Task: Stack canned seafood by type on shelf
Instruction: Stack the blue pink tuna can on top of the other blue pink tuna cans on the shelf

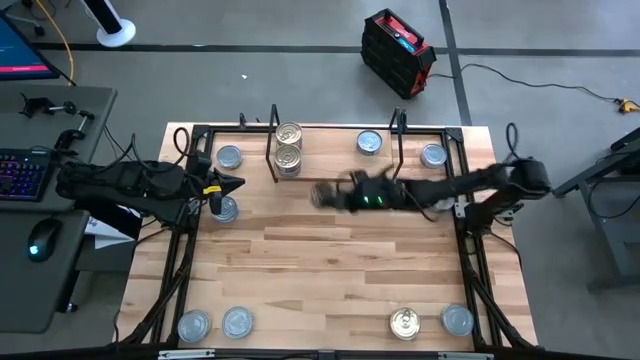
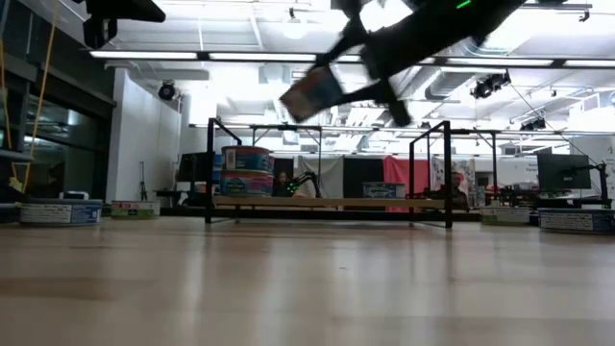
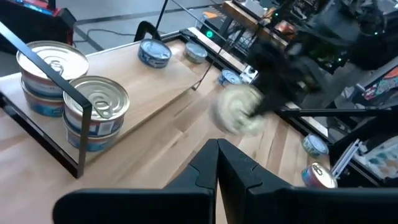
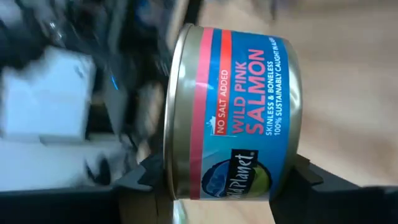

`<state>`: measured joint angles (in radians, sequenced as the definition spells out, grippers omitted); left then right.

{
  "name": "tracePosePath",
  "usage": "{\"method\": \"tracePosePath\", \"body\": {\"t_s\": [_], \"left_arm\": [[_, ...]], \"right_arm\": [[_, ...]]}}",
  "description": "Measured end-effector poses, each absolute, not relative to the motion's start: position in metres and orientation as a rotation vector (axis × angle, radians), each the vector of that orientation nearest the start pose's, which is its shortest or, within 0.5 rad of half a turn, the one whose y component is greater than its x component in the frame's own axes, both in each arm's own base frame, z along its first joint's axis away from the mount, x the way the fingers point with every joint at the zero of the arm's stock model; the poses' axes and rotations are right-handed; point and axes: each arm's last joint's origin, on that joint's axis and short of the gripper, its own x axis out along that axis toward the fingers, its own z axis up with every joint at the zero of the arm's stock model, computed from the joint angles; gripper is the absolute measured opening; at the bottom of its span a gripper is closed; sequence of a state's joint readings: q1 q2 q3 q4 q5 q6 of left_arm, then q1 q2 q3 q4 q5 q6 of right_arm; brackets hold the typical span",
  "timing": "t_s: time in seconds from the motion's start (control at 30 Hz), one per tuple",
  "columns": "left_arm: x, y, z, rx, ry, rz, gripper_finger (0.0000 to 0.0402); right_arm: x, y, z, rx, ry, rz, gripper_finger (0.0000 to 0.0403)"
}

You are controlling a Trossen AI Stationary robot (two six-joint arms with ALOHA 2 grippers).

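The shelf (image 1: 330, 150) is a light board with black wire uprights at the table's far side. On it stand two gold tins (image 1: 288, 147), one stacked on the other, and one single silver-blue tin (image 1: 370, 143). My right gripper (image 1: 325, 193) hovers in front of the shelf's middle, shut on a blue-and-red salmon tin (image 4: 236, 118), high above the table in the low view (image 2: 312, 91). My left gripper (image 3: 217, 165) is shut and empty at the table's left, over a silver-blue tin (image 1: 222, 208) that rests on the tabletop. My right gripper pinches the salmon tin between its two fingers, one finger on the lid end (image 4: 163, 177) and one on the base end (image 4: 293, 174). The tin is lifted clear of the table and tipped onto its side, label outward.
Along the table's near edge stand two silver-blue tins at the left (image 1: 215, 323), and a gold tin (image 1: 404, 322) and a silver-blue one (image 1: 457, 319) at the right. Black frame bars (image 1: 185, 260) run along both table sides. The middle of the tabletop is bare wood.
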<state>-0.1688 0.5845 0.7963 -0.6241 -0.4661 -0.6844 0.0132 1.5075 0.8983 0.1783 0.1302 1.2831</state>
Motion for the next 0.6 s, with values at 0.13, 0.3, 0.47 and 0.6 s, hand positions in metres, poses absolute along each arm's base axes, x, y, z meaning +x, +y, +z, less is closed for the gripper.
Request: {"method": "tracePosePath", "body": {"t_s": [0.13, 0.3, 0.47, 0.6], "left_arm": [[0.116, -0.007, 0.321, -0.570, 0.281, 0.422, 0.0000], [0.122, -0.008, 0.318, -0.599, 0.297, 0.437, 0.0000], [0.126, -0.008, 0.316, -0.602, 0.313, 0.443, 0.0000], [0.127, -0.009, 0.315, -0.605, 0.319, 0.445, 0.0000]], "right_arm": [[0.360, -0.058, 0.251, 1.232, 0.071, -0.359, 0.0167], [0.395, -0.127, 0.268, 1.207, -0.011, -0.395, 0.0167], [0.423, -0.175, 0.264, 1.203, 0.105, -0.449, 0.0167], [0.436, -0.199, 0.250, 1.211, 0.170, -0.506, 0.0167]]}}
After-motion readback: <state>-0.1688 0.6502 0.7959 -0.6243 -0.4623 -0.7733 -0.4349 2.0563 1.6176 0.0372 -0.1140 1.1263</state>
